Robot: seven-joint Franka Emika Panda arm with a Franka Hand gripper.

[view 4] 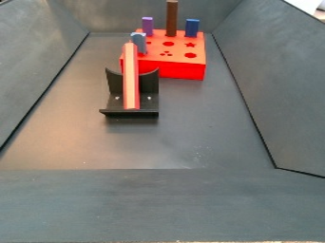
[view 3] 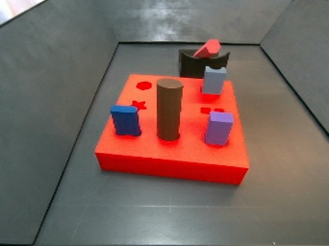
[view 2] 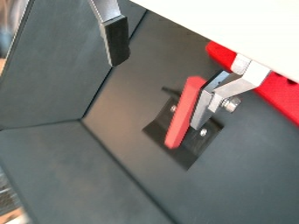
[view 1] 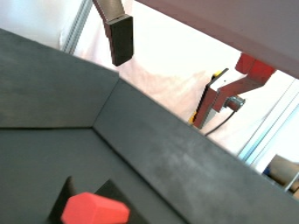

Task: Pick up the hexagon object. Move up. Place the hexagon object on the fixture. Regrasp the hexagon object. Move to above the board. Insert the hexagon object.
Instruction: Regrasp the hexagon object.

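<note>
The hexagon object (view 4: 128, 66), a slim salmon-pink rod, leans in the notch of the dark fixture (view 4: 129, 97) on the bin floor. In a side view the fixture (view 3: 193, 64) stands behind the red board (view 3: 174, 144), with the rod's end (view 3: 210, 46) sticking up. My gripper (view 2: 162, 77) shows only in the wrist views, above the floor. It is open, with nothing between its fingers (view 2: 114, 39). The rod (view 2: 181, 114) lies below, beside one finger. In a wrist view its hexagonal end (view 1: 93, 210) shows on the fixture (view 1: 73, 187), away from the gripper (view 1: 170, 74).
The board (view 4: 172, 59) carries upright pegs: a tall dark brown cylinder (view 3: 168, 109), a blue block (view 3: 125, 119), a purple block (view 3: 220, 127) and a light-blue one (view 3: 214, 80). Sloped grey bin walls (view 4: 38, 85) close in the floor on all sides.
</note>
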